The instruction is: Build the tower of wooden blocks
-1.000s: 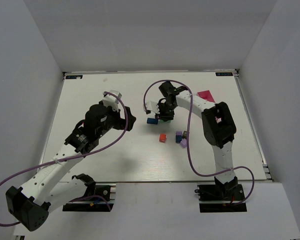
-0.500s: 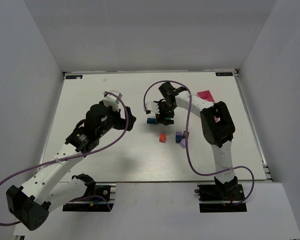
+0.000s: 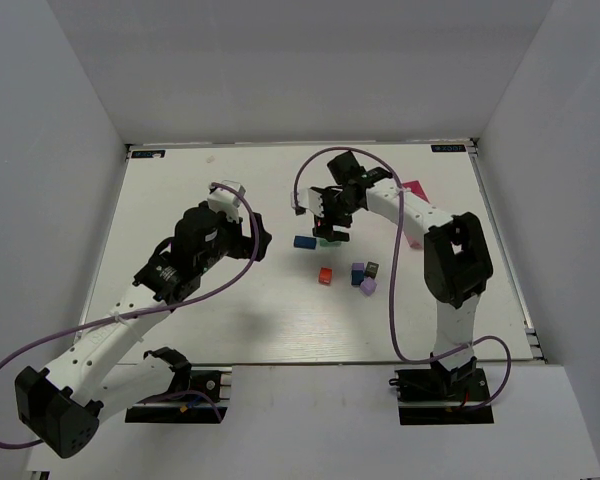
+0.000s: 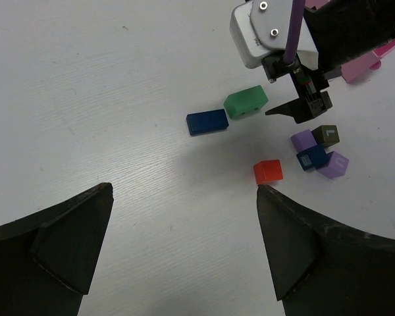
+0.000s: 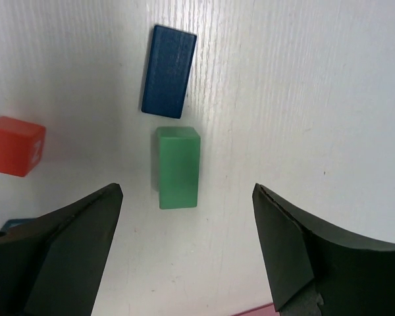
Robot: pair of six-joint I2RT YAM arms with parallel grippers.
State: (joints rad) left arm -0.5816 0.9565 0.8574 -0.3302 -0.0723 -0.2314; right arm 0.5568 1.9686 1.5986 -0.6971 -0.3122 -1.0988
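Observation:
Several small wooden blocks lie on the white table. A green block [image 5: 178, 166] lies flat beside a dark blue block [image 5: 169, 71], with a red cube [image 5: 13, 146] nearer. My right gripper [image 5: 185, 191] is open and empty, hovering above the green block's near end without touching it. In the top view it [image 3: 329, 222] hangs over the green block [image 3: 327, 241], next to the blue block [image 3: 304, 241]. A purple [image 4: 303, 139], dark [image 4: 326, 135], small blue [image 4: 312, 158] and lilac [image 4: 334, 164] cube cluster sits to the right of the red cube [image 4: 268, 171]. My left gripper [image 4: 184, 189] is open, empty, and raised left of the blocks.
A pink tray [image 3: 412, 190] lies at the back right, behind the right arm. The right arm's purple cable [image 3: 392, 290] loops over the table near the cube cluster. Grey walls enclose the table on three sides.
My right gripper has risen and drawn back a little from the green block, and its elbow has swung right. The green block stays on the table. The left arm has barely moved.

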